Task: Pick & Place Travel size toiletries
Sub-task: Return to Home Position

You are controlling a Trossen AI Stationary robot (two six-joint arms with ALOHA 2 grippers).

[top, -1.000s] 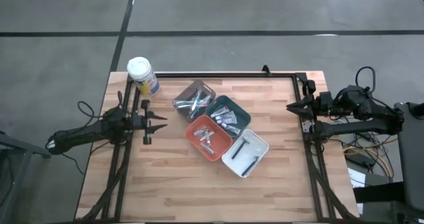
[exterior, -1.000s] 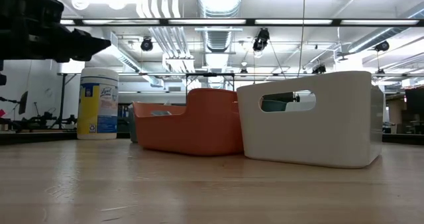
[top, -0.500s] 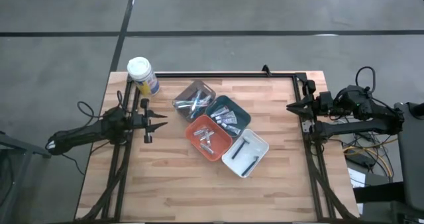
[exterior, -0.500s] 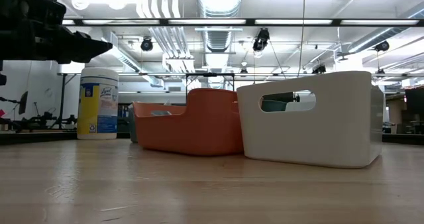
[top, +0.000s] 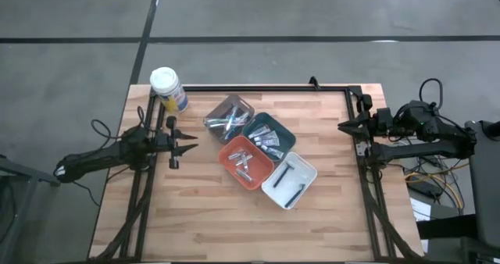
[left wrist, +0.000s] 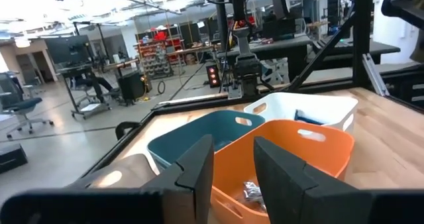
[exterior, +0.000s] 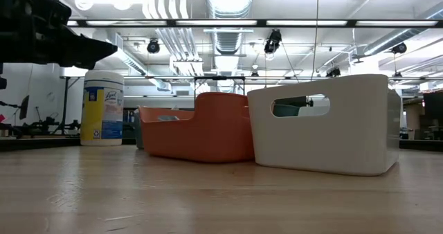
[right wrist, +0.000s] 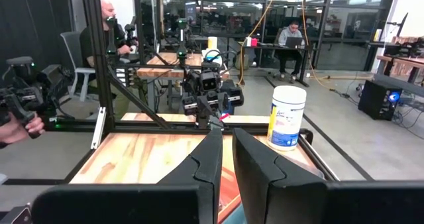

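Dark razors (top: 292, 183) lie in white bin (top: 308, 169), handles away from canister (top: 166, 87)

Four bins (top: 275, 156) cluster on the table (top: 211, 209), canister (top: 166, 82) at its far-left corner.

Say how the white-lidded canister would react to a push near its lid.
The white-lidded yellow-blue cylindrical canister stands upright, taller than wide, so a high push would probably tip it. Round-walled, it would likely roll once down. Standing at the wooden table's corner, it might fall off.

Orange bin (exterior: 201, 137), teal bin (left wrist: 175, 154), white bin (exterior: 332, 140), dark toiletries (top: 291, 178), yellow-blue canister (exterior: 102, 109)
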